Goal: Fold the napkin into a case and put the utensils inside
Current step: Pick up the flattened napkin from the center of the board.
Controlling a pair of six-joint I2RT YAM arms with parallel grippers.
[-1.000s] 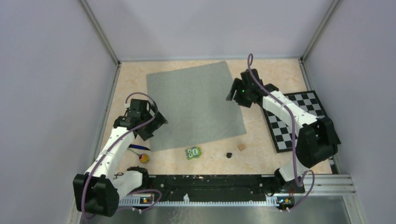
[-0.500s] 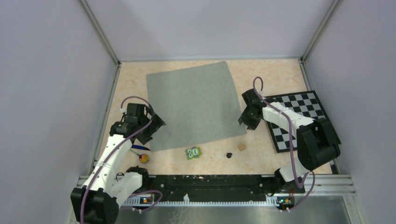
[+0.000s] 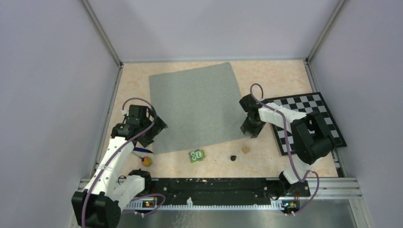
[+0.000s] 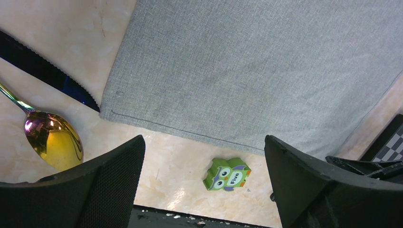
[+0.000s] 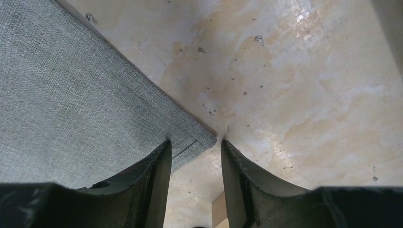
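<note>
The grey napkin [image 3: 197, 107] lies flat and unfolded on the table, so no case shows. My left gripper [image 3: 156, 129] hovers open over its near-left corner; in the left wrist view the gripper [image 4: 204, 142] frames the cloth's near hem [image 4: 256, 66]. Left of that corner lie the utensils: a slim dark blue knife [image 4: 47, 76] [image 3: 141, 150] and a spoon with a yellow head [image 4: 52, 142] [image 3: 147, 161]. My right gripper [image 3: 250, 129] is down at the near-right corner. Its jaws [image 5: 195, 141] straddle the corner [image 5: 190, 142] with a gap, one finger [image 5: 152, 175] on the cloth.
A green owl block [image 3: 196, 155] [image 4: 227, 174], a small black piece [image 3: 233, 157] and a tan cube [image 3: 245, 149] [image 5: 218, 211] lie near the napkin's front edge. The checkerboard mat [image 3: 309, 118] is at the right, under the right arm. Walls enclose three sides.
My right gripper has travelled from the napkin's right edge down to its near-right corner, lowered to the table, and its jaws have narrowed. The left arm drew back slightly, still open.
</note>
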